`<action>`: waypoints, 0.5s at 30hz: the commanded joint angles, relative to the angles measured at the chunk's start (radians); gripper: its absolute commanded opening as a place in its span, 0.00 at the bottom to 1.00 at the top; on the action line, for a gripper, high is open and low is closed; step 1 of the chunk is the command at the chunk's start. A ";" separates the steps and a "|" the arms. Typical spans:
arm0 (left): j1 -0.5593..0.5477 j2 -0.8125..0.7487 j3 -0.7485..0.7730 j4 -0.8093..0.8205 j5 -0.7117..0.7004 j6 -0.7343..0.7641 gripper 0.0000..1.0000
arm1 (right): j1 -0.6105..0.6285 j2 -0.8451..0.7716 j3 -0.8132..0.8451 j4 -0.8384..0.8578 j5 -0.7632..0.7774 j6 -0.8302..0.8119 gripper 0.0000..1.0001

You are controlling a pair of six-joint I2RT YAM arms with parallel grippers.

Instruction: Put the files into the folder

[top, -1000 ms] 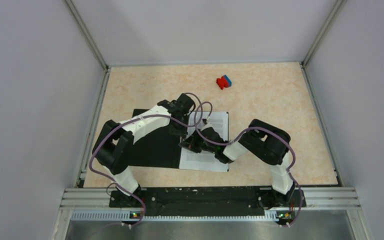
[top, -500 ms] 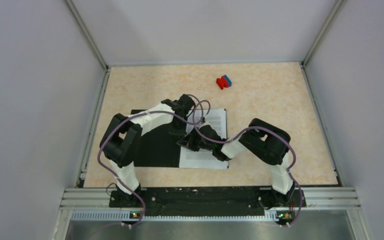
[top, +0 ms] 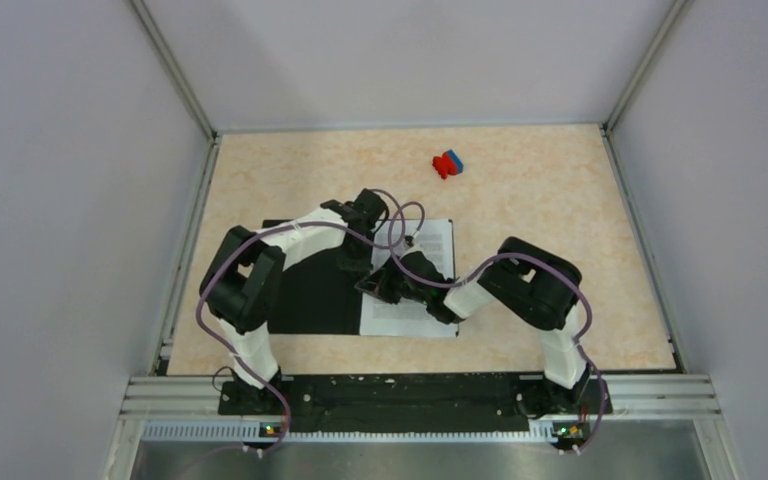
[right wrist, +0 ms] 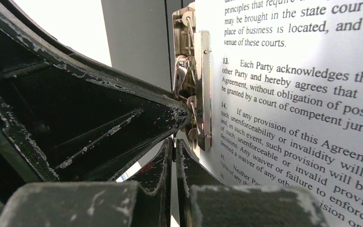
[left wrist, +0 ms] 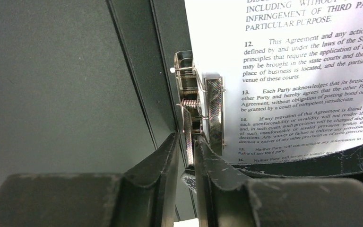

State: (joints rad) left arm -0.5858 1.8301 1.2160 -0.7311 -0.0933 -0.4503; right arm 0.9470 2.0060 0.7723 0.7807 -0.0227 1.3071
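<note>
Papers printed with dense black text lie flat on the right half of the open folder. The folder's black inside faces up on the table. Along the sheets' left edge, by the folder's spine, sits a metal clip with a spring, and its flat bar rests over the paper's margin.

The left claw is partly open around the clip's thin upright lever, one finger on each side. The right claw hovers just beside the clip's near end, close against the left claw. Its fingers are drawn together to a narrow slit with nothing visible between them.

The sheets appear to be in place already, so the step in hand looks like working the clip to pin them down. The next move probably calls for easing the lever over without dragging the pages askew, then freeing both claws to fold the left cover across. A small red-and-blue object lies well apart, toward the far edge.
</note>
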 commanded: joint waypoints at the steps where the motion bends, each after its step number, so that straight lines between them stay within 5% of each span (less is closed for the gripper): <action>1: 0.012 -0.033 -0.042 0.085 0.027 -0.019 0.26 | -0.016 0.055 -0.049 -0.328 0.079 -0.067 0.00; 15: 0.057 -0.145 -0.068 0.134 0.088 -0.067 0.27 | -0.091 0.042 -0.117 -0.339 0.028 -0.123 0.00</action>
State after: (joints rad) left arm -0.5392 1.7542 1.1568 -0.6544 -0.0402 -0.4858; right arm 0.9234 1.9915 0.7528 0.7521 -0.0425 1.2922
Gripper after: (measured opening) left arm 0.269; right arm 0.009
